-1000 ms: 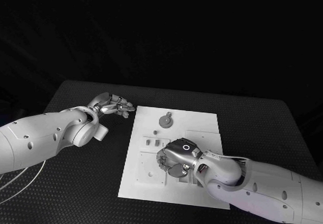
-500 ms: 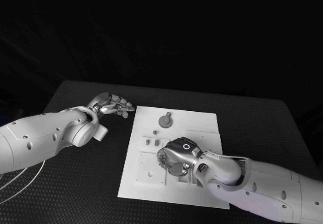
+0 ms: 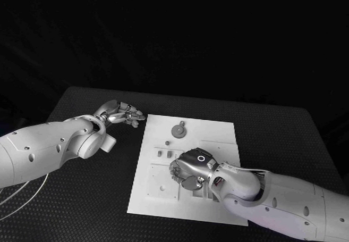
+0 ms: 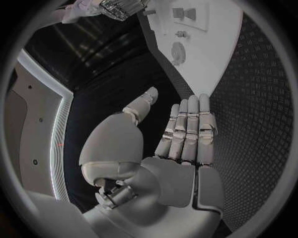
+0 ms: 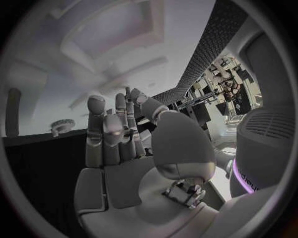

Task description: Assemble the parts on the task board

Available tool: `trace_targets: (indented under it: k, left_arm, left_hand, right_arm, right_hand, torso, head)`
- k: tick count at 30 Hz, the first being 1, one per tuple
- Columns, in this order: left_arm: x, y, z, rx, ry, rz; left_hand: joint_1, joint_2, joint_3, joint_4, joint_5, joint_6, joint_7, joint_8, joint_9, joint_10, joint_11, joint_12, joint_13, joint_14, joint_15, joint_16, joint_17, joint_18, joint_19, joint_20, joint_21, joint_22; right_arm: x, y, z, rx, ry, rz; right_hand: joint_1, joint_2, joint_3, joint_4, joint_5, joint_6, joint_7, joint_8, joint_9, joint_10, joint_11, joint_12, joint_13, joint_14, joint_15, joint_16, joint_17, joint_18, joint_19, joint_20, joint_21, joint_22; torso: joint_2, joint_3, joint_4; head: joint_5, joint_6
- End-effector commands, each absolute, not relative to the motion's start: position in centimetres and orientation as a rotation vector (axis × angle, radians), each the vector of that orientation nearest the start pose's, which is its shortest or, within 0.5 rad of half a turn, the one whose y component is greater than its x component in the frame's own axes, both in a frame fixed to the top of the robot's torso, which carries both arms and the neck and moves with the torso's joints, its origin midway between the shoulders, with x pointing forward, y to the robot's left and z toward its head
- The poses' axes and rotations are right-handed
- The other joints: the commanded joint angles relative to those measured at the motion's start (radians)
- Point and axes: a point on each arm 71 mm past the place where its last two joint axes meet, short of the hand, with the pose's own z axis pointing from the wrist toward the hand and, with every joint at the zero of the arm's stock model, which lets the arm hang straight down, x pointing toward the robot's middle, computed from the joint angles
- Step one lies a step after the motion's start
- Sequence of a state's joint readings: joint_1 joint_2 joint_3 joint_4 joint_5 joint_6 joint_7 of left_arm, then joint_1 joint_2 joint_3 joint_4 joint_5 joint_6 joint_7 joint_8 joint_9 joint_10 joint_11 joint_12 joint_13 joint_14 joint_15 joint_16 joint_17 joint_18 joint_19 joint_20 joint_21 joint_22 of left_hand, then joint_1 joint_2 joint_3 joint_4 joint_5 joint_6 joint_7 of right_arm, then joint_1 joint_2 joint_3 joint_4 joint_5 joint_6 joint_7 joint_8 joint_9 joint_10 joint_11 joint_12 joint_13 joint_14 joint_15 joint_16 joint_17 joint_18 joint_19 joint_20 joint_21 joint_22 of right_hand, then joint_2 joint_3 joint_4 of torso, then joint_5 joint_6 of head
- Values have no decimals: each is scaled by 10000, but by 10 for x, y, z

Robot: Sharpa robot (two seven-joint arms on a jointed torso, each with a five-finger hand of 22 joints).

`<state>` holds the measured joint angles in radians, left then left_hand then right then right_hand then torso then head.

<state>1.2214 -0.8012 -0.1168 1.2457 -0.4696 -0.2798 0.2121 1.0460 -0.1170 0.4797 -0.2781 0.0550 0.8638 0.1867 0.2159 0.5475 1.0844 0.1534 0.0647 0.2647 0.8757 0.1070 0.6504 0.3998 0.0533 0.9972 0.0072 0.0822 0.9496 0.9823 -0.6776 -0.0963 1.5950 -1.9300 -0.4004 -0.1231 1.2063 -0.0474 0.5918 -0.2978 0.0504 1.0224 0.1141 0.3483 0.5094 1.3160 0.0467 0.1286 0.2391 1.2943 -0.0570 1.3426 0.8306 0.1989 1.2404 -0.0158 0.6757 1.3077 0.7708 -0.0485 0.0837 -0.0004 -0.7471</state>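
White board [image 3: 220, 134]: you see no change since a second ago.
Right hand [image 3: 189, 173]: low over board, grip unclear.
Left hand [image 3: 122, 113]: empty, fingers apart.

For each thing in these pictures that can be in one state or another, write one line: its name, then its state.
left hand: holds nothing, fingers straight, off the board's left edge
right hand: over the board's middle, fingers downward; whether it holds a part cannot be told
task board: flat on the table
round part: lying on the board's far end, untouched
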Motion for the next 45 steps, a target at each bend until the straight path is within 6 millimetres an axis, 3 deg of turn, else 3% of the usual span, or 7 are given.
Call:
trace_targets:
  k: [1,37,45]
  left_arm:
    - [527,269,-214,-7400,16537,-10771]
    - [526,269,-213,-7416,16559,-10766]
    - [526,270,-213,-7428,16585,-10758]
  left_hand:
    - [-39,96,-81,1,-22,-80,21,69,-13,-83,4,33,-14,60,30,-39,16,181,40,34,-69,-14]
    - [-38,94,-90,2,-22,-76,19,82,-19,-84,5,35,-26,68,31,-78,67,182,43,36,-79,-20]
    - [-41,93,-94,5,-23,-76,18,85,-20,-86,6,35,-29,68,32,-87,78,181,44,37,-81,-21]
  right_arm:
    - [391,-87,-278,-6622,16107,7618]
    - [389,-72,-280,-6854,16428,7517]
    - [391,-73,-282,-6952,16444,7318]
  right_hand:
    - [98,-7,8,55,30,49,-2,53,14,276,-93,15,14,-97,-169,50,15,629,8,-34,-62,175]
    - [41,17,-2,61,31,30,7,34,45,279,-87,-28,56,-110,-162,28,8,629,-23,-15,-91,176]
    - [20,29,-4,60,31,17,13,23,53,268,-81,-49,67,-112,-155,17,2,629,-38,-8,-102,176]
  torso:
    - [1,0,-5]
    - [-6,-13,0]
    - [1,5,-10]
  head:
    - [6,-12]
    - [-12,-59]
    - [-17,-73]
